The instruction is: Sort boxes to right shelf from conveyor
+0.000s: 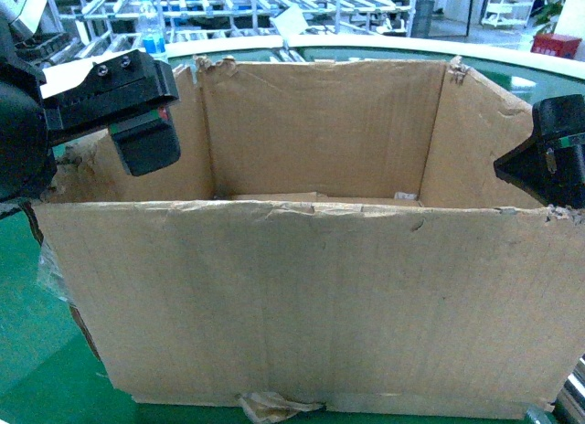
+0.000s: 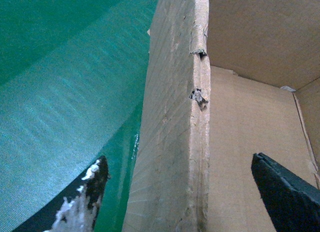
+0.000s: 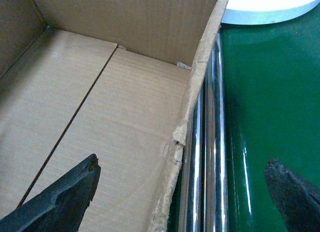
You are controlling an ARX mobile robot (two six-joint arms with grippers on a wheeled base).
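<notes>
Carton (image 1: 311, 305) walls on the conveyor (image 2: 60, 92) are straddled by the wide-spread left gripper (image 2: 177, 197) and right gripper (image 3: 182, 192).

The carton (image 1: 311, 305) blocks most of the conveyor (image 1: 37, 351) from the head camera, and its upper right corner runs off the frame. The left pincer (image 1: 146, 145) is cut off by the left edge there; the right pincer (image 1: 548, 159) is cropped at the right edge, but a finger of it shows. Both wrist views show only the finger tips (image 2: 285, 192) (image 3: 60, 202), their bases cut off below. Racks (image 1: 274, 8) behind are blurred.
</notes>
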